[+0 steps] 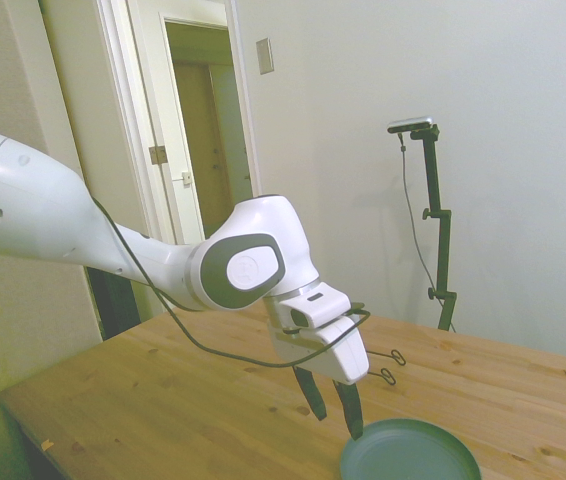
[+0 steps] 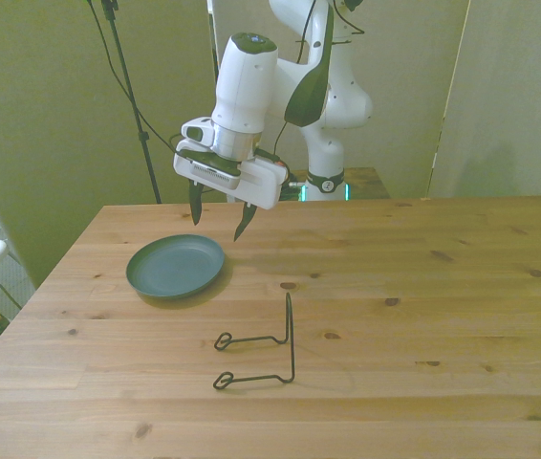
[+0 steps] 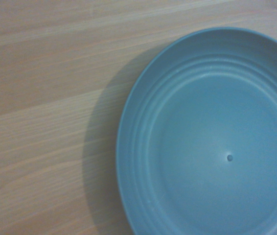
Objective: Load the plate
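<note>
The dark teal plate (image 2: 175, 267) lies flat and empty on the wooden table, toward the front view's left; it also shows at the side view's lower edge as the plate (image 1: 410, 454) and fills much of the wrist view as the plate (image 3: 212, 142). My gripper (image 2: 219, 218) hangs open a little above the table, just behind the plate's far rim, with nothing between its dark fingers. In the side view the gripper (image 1: 332, 406) points down with one fingertip close to the plate's left rim.
A thin black wire rack (image 2: 261, 350) stands on the table nearer the camera in the front view, to the right of the plate; it appears as the wire rack (image 1: 391, 366) behind the gripper in the side view. A doorway is behind the table.
</note>
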Controlling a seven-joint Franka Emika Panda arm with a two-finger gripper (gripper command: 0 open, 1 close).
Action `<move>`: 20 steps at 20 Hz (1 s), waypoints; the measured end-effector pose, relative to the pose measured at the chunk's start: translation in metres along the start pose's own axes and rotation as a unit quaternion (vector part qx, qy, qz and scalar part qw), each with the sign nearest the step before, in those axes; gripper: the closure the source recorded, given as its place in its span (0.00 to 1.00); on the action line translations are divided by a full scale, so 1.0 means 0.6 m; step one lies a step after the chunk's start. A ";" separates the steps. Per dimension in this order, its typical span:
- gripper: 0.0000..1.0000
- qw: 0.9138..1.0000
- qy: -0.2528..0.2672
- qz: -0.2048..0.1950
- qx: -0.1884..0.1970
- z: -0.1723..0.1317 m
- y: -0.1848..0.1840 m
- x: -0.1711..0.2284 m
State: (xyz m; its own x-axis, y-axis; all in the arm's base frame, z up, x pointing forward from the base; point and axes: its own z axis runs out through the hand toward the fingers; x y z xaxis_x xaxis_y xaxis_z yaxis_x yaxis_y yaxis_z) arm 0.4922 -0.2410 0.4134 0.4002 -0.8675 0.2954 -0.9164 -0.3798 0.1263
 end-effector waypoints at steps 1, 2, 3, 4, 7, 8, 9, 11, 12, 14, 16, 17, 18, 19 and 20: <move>0.00 1.000 0.005 0.001 -0.004 0.007 -0.006 -0.001; 0.00 1.000 0.010 0.001 -0.008 0.014 -0.013 -0.004; 0.00 1.000 0.011 0.001 -0.011 0.021 -0.020 -0.007; 0.00 1.000 0.013 0.000 -0.013 0.027 -0.027 -0.011; 0.00 1.000 0.018 -0.005 -0.018 0.041 -0.044 -0.021; 0.00 1.000 0.018 -0.005 -0.018 0.044 -0.049 -0.023; 0.00 1.000 0.018 -0.006 -0.018 0.046 -0.052 -0.025; 0.00 1.000 0.020 -0.008 -0.015 0.047 -0.057 -0.027; 0.00 1.000 0.021 -0.009 -0.013 0.047 -0.059 -0.029; 0.00 1.000 0.022 -0.012 -0.012 0.047 -0.063 -0.032; 0.00 1.000 0.022 -0.014 -0.011 0.048 -0.069 -0.036; 0.00 1.000 0.022 -0.016 -0.011 0.049 -0.071 -0.038; 0.00 1.000 0.023 -0.017 -0.010 0.051 -0.074 -0.040; 0.00 1.000 0.023 -0.018 -0.009 0.053 -0.075 -0.041; 0.00 0.999 0.023 -0.019 -0.010 0.054 -0.077 -0.042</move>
State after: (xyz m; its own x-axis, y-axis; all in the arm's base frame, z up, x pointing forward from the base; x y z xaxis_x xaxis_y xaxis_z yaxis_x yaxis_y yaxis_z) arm 0.5244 -0.2119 0.3692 0.4349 -0.8364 0.3336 -0.9005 -0.4057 0.1567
